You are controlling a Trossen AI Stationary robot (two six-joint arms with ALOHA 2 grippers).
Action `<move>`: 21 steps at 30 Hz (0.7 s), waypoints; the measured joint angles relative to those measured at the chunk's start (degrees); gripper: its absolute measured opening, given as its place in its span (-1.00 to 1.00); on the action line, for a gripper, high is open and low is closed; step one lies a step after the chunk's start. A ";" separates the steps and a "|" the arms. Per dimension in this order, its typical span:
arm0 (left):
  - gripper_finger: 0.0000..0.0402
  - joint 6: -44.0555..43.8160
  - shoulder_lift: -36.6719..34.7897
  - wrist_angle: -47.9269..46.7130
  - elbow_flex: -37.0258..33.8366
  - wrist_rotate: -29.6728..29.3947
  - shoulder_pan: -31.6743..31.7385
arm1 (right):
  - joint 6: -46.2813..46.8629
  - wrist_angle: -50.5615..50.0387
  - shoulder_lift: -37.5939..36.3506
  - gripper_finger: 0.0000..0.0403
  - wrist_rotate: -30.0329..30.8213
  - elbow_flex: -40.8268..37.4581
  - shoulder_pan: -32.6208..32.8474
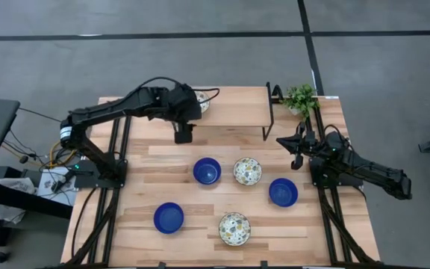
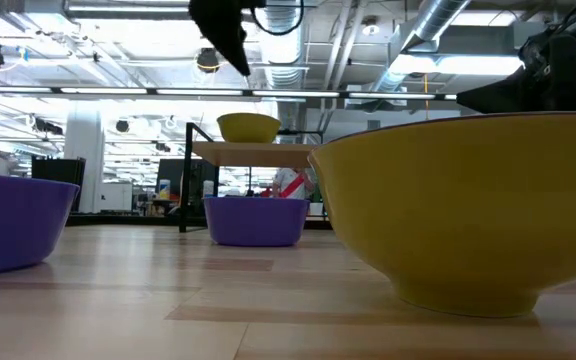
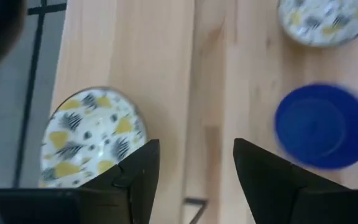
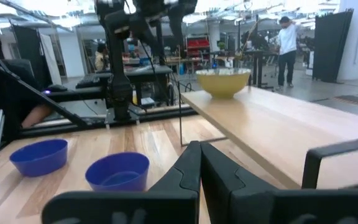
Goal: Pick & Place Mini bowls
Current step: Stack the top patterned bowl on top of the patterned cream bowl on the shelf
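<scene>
Six mini bowls: three glossy cobalt blue (image 1: pixel 207 171), two cream floral (image 1: pixel 247 171) on the table (image 1: pixel 140 161), one floral bowl (image 3: pixel 92 144) on the raised shelf (image 1: pixel 234 116). Left gripper (image 3: pixel 191 163) hovered above it, fingers spread, empty; right gripper (image 4: pixel 200 163) closed, empty.

Around your pale wooden counter (image 1: pixel 163 157) you have a grey floor (image 1: pixel 200 52) crossed by dark seam lines. Beyond the counter, you look into a bright workshop hall: silver ducts (image 2: pixel 438 25) and strip lights run overhead, dark partitions (image 4: pixel 331 43) stand on the floor, and a person (image 4: pixel 286 40) stands far back.
</scene>
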 joint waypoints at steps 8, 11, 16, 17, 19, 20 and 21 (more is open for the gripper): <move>0.01 -3.43 1.09 5.45 0.00 4.06 -1.81 | 7.65 4.18 -0.02 -1.00 -0.06 0.00 0.02; 0.02 -3.43 1.28 8.39 0.00 3.94 -1.93 | 10.46 5.24 -0.02 -1.00 -0.08 0.00 0.02; 0.02 -3.43 1.28 12.60 0.00 3.98 -1.96 | 10.88 6.60 -0.13 -1.00 -0.14 0.00 0.02; 0.02 -3.43 1.28 13.52 0.00 3.97 -1.96 | 10.88 6.82 -0.12 -1.00 -0.12 0.00 0.02; 0.02 -3.43 1.28 15.01 0.00 3.94 -1.93 | 10.90 8.08 -0.11 -1.00 -0.13 0.00 0.03; 0.02 -3.45 1.28 15.34 0.00 3.96 -1.96 | 10.89 9.06 -0.11 -1.00 -0.12 0.00 0.02; 0.02 -3.74 1.28 15.62 0.00 3.96 -1.97 | 10.90 10.09 -0.11 -1.00 -0.12 0.00 0.02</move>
